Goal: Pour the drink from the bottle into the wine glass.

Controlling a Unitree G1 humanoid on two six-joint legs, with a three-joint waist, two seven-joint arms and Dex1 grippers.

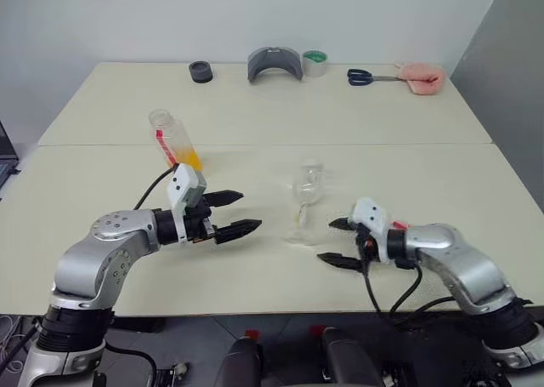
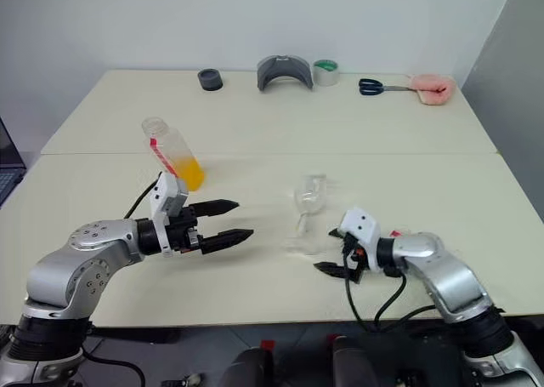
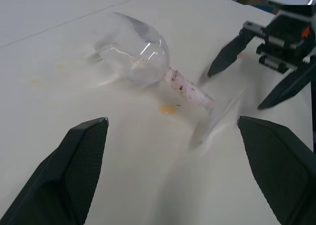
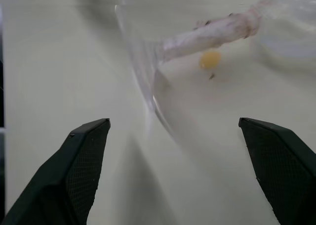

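Observation:
The wine glass [image 1: 307, 185] leans over between my two grippers, bowl tipped toward the far side; its foot [image 3: 217, 117] is blurred. Its bowl looks empty and the stem [image 3: 186, 88] is coated whitish. Just right of the foot, my right gripper [image 1: 327, 241] is open and apart from the glass. To the left my left gripper [image 1: 249, 211] is open too, fingers pointing at the glass with nothing between them. The bottle [image 1: 172, 137] stands behind the left gripper with no cap on its mouth; the orange drink [image 1: 189, 158] fills its lower part.
A small orange drop [image 3: 168, 109] lies on the table under the stem. Along the far edge sit a black round piece [image 1: 201, 71], a grey curved object [image 1: 274, 65], a tape roll [image 1: 315, 62], scissors [image 1: 365, 77] and a pink object [image 1: 422, 76].

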